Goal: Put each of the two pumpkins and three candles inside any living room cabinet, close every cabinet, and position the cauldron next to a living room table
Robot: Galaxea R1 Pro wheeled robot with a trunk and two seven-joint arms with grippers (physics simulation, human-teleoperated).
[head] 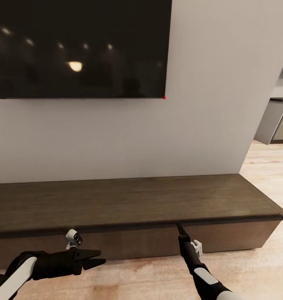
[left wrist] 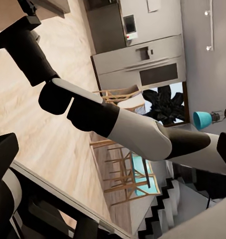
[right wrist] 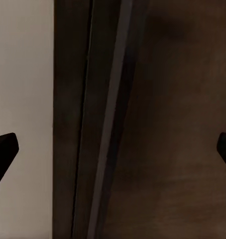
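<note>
Head view: the cabinet [head: 133, 204] runs long and low across the picture, left to right, against the pale wall [head: 208, 125] under a dark TV [head: 81, 48], its drawer fronts shut. The right gripper [head: 179, 228] reaches up to the top lip of the fronts, edge-on, so here I cannot tell its spread. The left gripper [head: 97, 258] hangs low before the fronts, pointing right along them, fingers wide apart and holding nothing.

Left wrist view: the right arm [left wrist: 117, 119] crosses the picture, with wood floor [left wrist: 53, 124], chairs [left wrist: 125, 174] and a fridge [left wrist: 142, 62] beyond.

Right wrist view: the fingertips [right wrist: 3, 149] stand wide apart, facing the cabinet's [right wrist: 177, 124] lip and groove close up.
</note>
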